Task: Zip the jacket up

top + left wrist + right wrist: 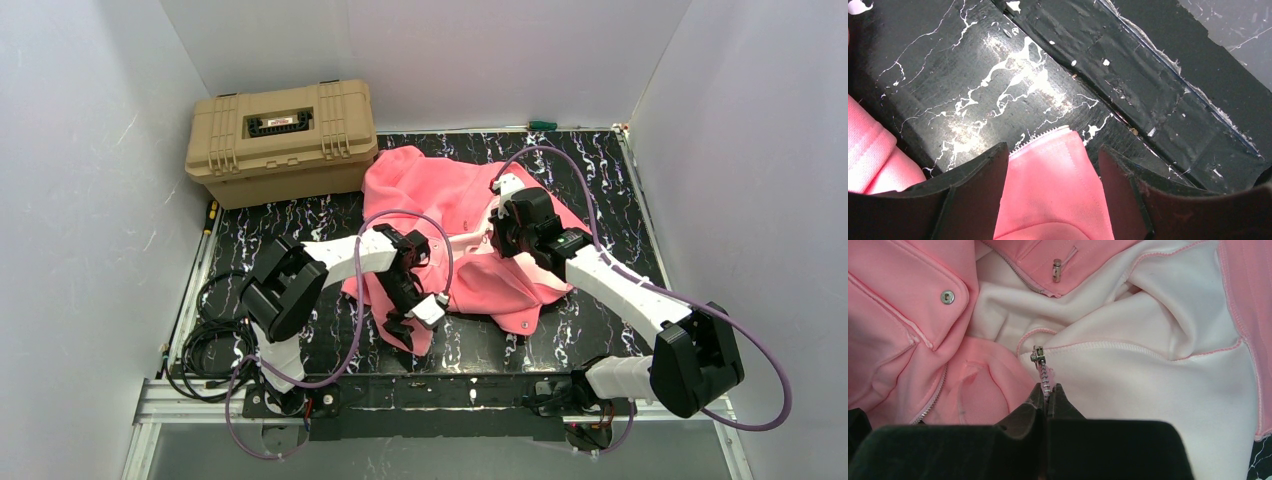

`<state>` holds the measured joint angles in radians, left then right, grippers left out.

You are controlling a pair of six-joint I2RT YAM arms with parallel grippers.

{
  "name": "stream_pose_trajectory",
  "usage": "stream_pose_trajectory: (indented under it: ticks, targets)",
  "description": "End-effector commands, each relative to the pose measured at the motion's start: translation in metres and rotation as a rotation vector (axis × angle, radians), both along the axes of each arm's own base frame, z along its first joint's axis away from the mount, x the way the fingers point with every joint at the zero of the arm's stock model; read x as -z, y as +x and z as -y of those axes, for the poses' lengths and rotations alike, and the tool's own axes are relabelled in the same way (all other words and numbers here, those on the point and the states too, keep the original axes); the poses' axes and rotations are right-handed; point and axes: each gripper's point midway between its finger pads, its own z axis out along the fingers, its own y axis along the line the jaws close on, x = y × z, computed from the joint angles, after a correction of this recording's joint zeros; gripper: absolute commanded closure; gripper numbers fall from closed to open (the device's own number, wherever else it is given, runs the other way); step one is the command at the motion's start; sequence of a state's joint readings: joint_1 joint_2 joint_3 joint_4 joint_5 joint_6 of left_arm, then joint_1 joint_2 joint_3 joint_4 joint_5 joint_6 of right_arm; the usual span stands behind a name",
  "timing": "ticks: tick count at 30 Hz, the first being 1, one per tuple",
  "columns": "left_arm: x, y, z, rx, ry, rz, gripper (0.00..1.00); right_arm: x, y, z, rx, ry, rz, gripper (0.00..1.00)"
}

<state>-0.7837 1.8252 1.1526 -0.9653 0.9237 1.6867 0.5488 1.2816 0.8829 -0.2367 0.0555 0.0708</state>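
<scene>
The jacket (470,215) lies crumpled on the black, white-veined table (600,170), from the middle towards the rear, its far-left edge just beside the tan case (280,140). It is open at the front, with the pale lining (1148,375) turned up between the salmon panels. A metal snap (947,297) sits on a pocket flap, and a small metal pull (1057,269) hangs on the far front edge. The zipper slider (1037,356) sits at the end of a run of teeth on the near edge.

The only writing is a red-and-white label (280,122) on the case lid (too small to read).

The right gripper (1048,392) has its fingers pressed together on the zipper tape just below the slider, pinching the jacket's edge. That arm runs from a raised elbow at the near right up and leftwards, with the wrist over the jacket's middle.

The left gripper (1053,149) is spread. A corner of the jacket's hem, with zipper teeth (1040,135) along its end, lies between its fingers (980,185) and reaches past them onto the table. The left arm is bent at the near left, its forearm runs rightwards, and the wrist is turned down towards the near edge over the jacket's near-left hem.

A green-handled tool (541,125) lies at the rear edge, and dark cables (200,345) coil at the near left.
</scene>
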Motion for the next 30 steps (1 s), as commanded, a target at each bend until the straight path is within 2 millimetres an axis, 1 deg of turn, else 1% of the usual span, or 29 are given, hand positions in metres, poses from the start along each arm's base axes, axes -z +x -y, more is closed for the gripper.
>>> stream_pose_trajectory:
  ticks: [1,7,10,14,16,18,20,22,26,28,30]
  targets:
    - [0.006,-0.001,-0.003,-0.001,0.01,0.012,0.38,-0.024,0.005,-0.003,0.002,0.046,0.054,0.99]
    - [0.033,0.015,0.001,-0.048,0.028,0.111,0.41,-0.025,0.004,-0.003,0.002,0.046,0.052,0.99]
    - [0.042,0.016,-0.003,-0.028,0.049,0.137,0.42,-0.026,0.005,-0.002,0.002,0.042,0.055,0.99]
    - [0.047,0.01,-0.011,0.001,0.067,0.151,0.42,-0.027,0.005,-0.001,0.003,0.035,0.055,0.99]
    - [0.049,0.009,-0.013,0.008,0.08,0.156,0.48,-0.028,0.005,-0.002,0.003,0.039,0.057,0.99]
    - [0.051,0.006,-0.017,0.014,0.092,0.157,0.55,-0.031,0.006,-0.002,0.004,0.041,0.061,0.99]
    - [0.051,0.004,-0.017,0.006,0.101,0.146,0.65,-0.032,0.006,-0.001,0.005,0.038,0.065,0.99]
    - [0.048,0.003,-0.016,-0.018,0.11,0.128,0.71,-0.032,0.005,0.0,0.007,0.034,0.066,0.99]
    - [0.039,0.004,-0.011,-0.075,0.126,0.102,0.74,-0.032,0.003,0.001,0.004,0.035,0.062,0.99]
    - [0.031,0.008,-0.007,-0.106,0.132,0.102,0.77,-0.033,0.002,0.0,-0.005,0.036,0.061,0.99]
    - [0.015,0.015,-0.001,-0.145,0.141,0.108,0.84,-0.036,0.001,-0.002,-0.021,0.041,0.062,0.99]
